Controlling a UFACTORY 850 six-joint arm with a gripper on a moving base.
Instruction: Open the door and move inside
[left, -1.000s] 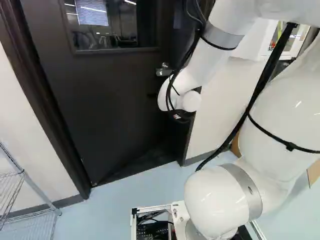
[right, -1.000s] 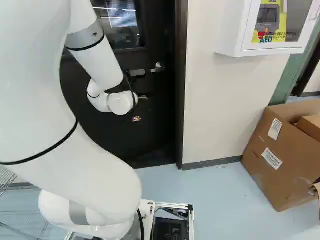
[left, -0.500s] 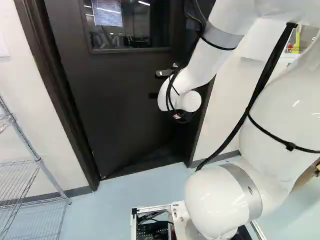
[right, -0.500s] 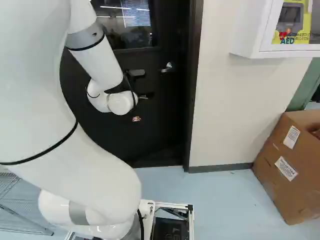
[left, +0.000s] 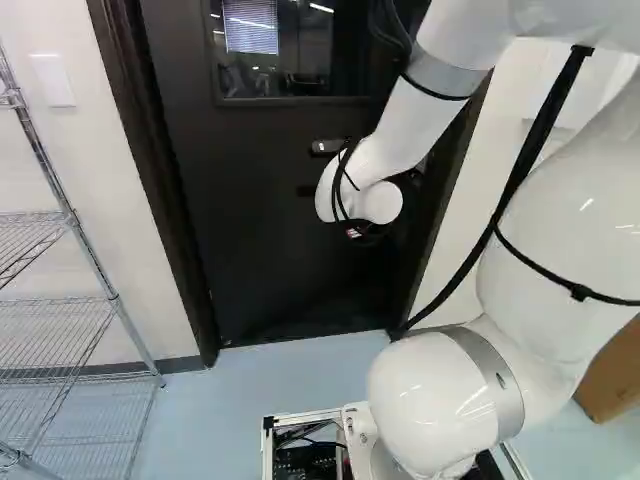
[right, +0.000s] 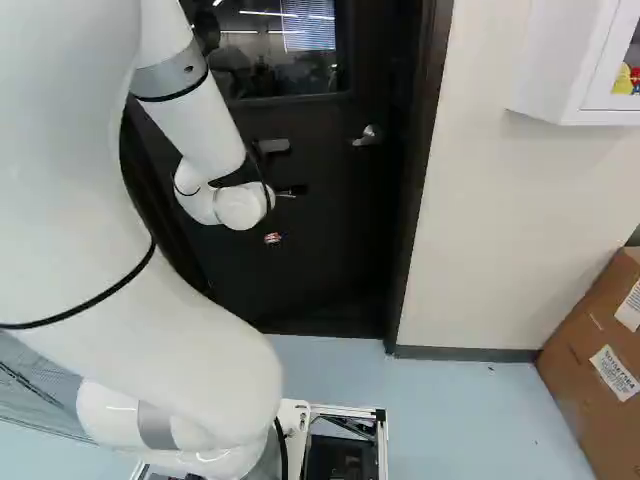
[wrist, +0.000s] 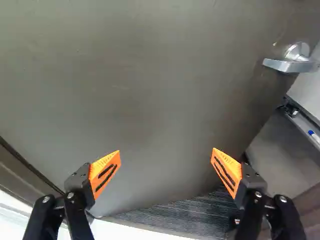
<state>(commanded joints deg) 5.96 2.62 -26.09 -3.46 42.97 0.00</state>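
Base (left: 358, 430) moved; ajar door (wrist: 150, 100) blocks way; shelf (left: 72, 222), carton (right: 590, 350) either side

The dark, windowed door (left: 260, 210), silver lever handle (wrist: 284, 65) near its free edge, stands ajar, swung inward.

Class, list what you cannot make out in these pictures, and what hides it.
Top of the door: cut off by the upper edge, both base views.
Things seen in the window: too small, both base views.
Right part of the cabinet: past the right base view's edge.
Box's right side: likewise.
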